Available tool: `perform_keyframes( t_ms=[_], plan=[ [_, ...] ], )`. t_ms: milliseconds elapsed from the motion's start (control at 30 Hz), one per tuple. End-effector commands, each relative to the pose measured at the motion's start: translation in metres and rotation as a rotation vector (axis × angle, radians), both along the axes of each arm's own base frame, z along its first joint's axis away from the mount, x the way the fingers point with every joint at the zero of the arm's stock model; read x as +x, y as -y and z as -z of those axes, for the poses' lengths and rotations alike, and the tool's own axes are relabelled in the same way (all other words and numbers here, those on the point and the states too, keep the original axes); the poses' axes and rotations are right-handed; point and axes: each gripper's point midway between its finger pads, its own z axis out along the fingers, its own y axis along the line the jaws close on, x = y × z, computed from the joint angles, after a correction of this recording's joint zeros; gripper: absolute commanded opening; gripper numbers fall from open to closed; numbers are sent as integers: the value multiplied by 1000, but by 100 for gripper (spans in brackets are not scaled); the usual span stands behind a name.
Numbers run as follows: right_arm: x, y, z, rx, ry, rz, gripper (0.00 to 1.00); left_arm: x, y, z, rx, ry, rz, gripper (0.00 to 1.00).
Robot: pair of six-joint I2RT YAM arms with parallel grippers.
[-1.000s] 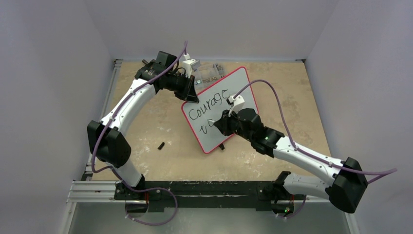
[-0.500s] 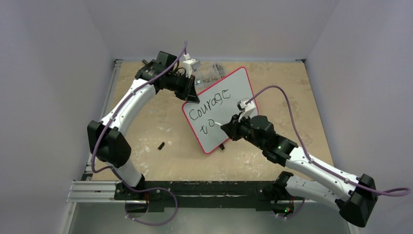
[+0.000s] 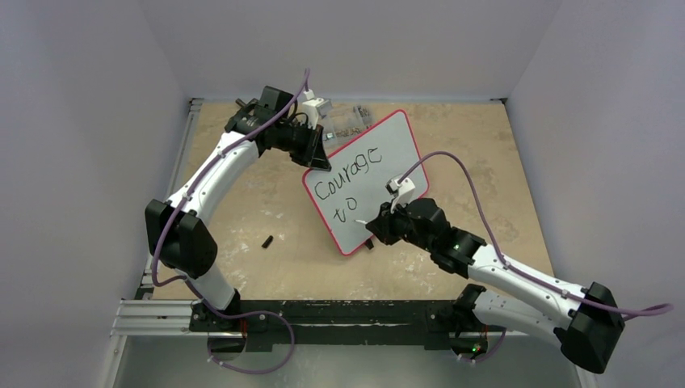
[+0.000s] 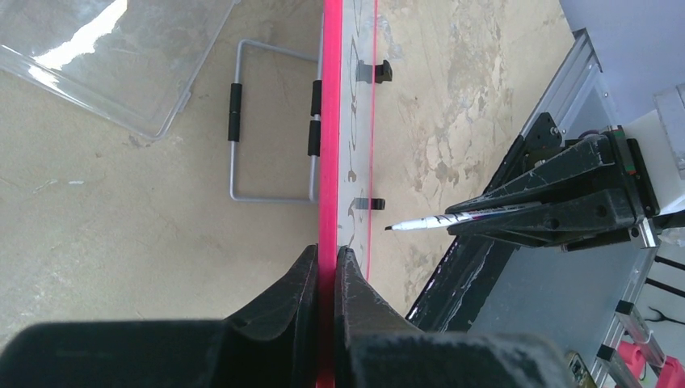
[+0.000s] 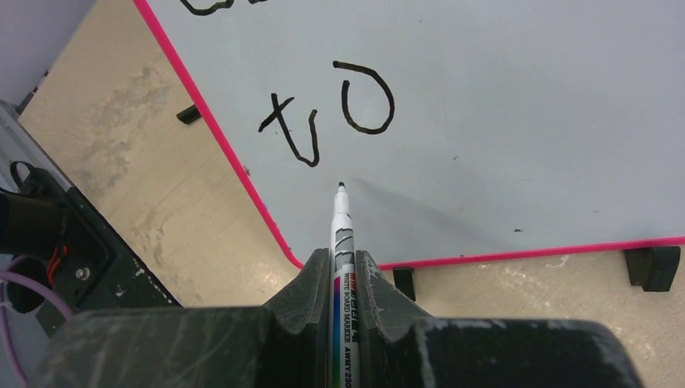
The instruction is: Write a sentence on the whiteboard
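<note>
1. Tan, mottled table point(image 3: 485, 162), paler worn patches.
2. Small black piece point(image 3: 266, 241) lies alone, left side.
3. Clear plastic box point(image 4: 105, 56) at the far edge.
4. Whiteboard point(image 3: 388, 137) stands between, black feet down.

Left fingers point(image 3: 317, 158) grip whiteboard point(image 3: 380, 162); right fingers point(image 3: 378, 230) hold marker point(image 3: 362, 221).

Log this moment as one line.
left gripper shut on whiteboard edge | right gripper shut on marker | marker tip just off whiteboard, below "to" | written: "Courage to"
</note>
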Motion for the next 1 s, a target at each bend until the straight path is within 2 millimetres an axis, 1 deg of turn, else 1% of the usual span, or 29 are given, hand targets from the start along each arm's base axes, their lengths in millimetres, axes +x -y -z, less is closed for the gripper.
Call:
perform_keyframes(
  t_ms=[0,67,100,367,633,767,967],
  plan=[
    [3,-10,-5,31,14,-21,0,13,-9,4,48,78,-51,0],
    [4,-11,-1,22,4,-25,0,15,-9,6,43,77,-53,0],
    [6,-14,-3,30,11,-25,0,15,-9,6,42,75,-53,0],
    [15,-21,0,19,14,-20,0,18,-17,-2,19,80,-76,0],
    [18,-29,5,16,6,-34,0,20,-18,-4,5,77,-82,0],
    [18,-29,11,9,-3,-34,0,22,-20,-5,-2,75,-89,0],
    [14,-24,24,-9,-20,-33,0,22,-20,-5,-4,72,-89,0]
  ],
)
